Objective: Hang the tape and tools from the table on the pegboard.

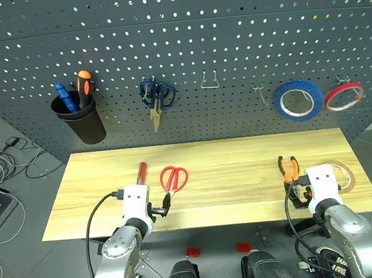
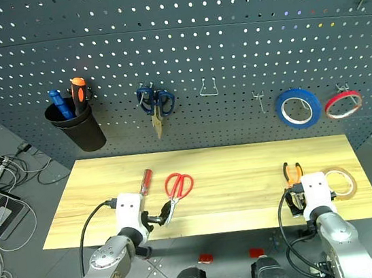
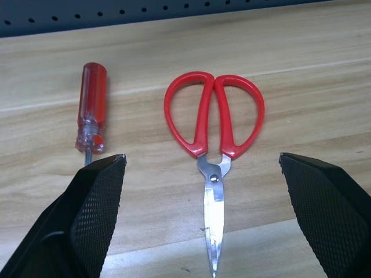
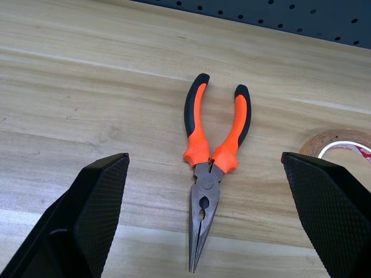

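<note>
Head view: on the table (image 1: 244, 165) below the pegboard (image 1: 227, 31), the scissors (image 1: 174, 179) and screwdriver (image 1: 140, 173) lie left of the pliers (image 1: 288, 167); the tape (image 1: 345, 174) lies right of them.

Left wrist: left gripper (image 3: 203, 191) spread over the scissors. Rigid, light; pinch the crossed shanks.

Right wrist: right gripper (image 4: 203, 191) spread over the pliers. Heavier; grip the rubbery handles.

Light wood table (image 1: 244, 165) holds four loose items: red-handled screwdriver (image 3: 91, 108) on the left, red scissors (image 3: 213, 124) just beside it, orange-and-black pliers (image 4: 210, 159) to the right, tan tape roll (image 2: 340, 181) near the right edge.
</note>
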{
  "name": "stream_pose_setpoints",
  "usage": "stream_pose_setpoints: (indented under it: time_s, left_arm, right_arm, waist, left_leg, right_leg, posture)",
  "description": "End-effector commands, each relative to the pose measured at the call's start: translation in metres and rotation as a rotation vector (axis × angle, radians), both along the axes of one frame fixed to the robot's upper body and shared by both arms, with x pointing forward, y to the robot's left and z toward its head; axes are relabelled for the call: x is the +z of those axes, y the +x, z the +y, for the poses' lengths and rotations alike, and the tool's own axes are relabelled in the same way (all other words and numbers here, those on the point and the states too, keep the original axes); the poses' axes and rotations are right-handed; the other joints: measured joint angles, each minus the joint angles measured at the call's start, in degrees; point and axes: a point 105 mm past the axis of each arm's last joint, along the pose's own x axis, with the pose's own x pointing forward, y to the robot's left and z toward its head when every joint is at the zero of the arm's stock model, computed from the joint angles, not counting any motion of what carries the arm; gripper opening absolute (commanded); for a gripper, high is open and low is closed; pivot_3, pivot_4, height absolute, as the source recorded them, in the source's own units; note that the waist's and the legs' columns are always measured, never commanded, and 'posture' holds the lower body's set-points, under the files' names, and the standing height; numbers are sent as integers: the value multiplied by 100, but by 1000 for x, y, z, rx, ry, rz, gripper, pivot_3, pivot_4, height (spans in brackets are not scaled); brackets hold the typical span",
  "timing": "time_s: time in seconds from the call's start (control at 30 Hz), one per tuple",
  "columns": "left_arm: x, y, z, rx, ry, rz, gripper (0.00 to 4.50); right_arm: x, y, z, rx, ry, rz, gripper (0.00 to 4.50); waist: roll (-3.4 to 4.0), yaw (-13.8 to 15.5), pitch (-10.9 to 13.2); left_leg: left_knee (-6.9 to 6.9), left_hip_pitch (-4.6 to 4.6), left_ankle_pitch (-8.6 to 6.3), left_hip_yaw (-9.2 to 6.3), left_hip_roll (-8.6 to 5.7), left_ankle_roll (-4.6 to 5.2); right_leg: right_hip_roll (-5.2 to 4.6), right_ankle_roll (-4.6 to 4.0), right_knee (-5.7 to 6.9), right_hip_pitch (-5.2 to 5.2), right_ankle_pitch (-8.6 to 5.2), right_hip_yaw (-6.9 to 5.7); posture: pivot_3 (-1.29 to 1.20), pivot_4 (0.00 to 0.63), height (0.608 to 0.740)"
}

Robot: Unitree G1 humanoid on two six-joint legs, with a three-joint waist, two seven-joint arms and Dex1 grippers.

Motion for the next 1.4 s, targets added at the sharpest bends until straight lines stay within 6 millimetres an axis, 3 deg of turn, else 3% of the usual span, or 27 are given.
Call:
stream_pose_setpoints:
  time_s: [0.03,0.83,1.03,1.2,1.4]
  left_arm:
    - [7,1,2,10,-1,-22,4468]
    - [10,0,3,26,-18,-28,4468]
    - [18,8,-5,-61,34,-64,4468]
    - [39,21,-41,-295,-6,-107,4468]
    - [68,41,-110,-676,-48,-189,4468]
  right_arm:
    - [9,1,-5,-10,-7,-39,4500]
    - [10,-3,-5,-24,-8,-33,4500]
    - [12,-2,-10,-30,-27,-32,4500]
    - [19,-3,-22,-29,-44,-31,4500]
    - [27,6,-35,-40,-52,-37,4500]
  waist:
    - [0,0,0]
    - [-3,0,34]
    - [-1,-1,80]
    - [1,-1,143]
    - [9,-51,320]
  left_leg:
    - [0,0,0,0,0,0]
    - [0,0,0,0,0,0]
    - [0,0,0,-2,0,0]
    - [1,-3,1,0,-3,-2]
    - [1,-3,2,0,-2,-2]
  right_leg:
    - [0,0,0,0,0,0]
    - [0,0,1,0,0,1]
    - [0,0,1,0,0,0]
    - [-4,0,2,0,0,-3]
    - [1,0,5,-3,0,-2]
  posture:
    - [89,215,740]
    - [86,239,740]
    - [72,250,740]
    - [38,276,740]
    - [-15,320,740]
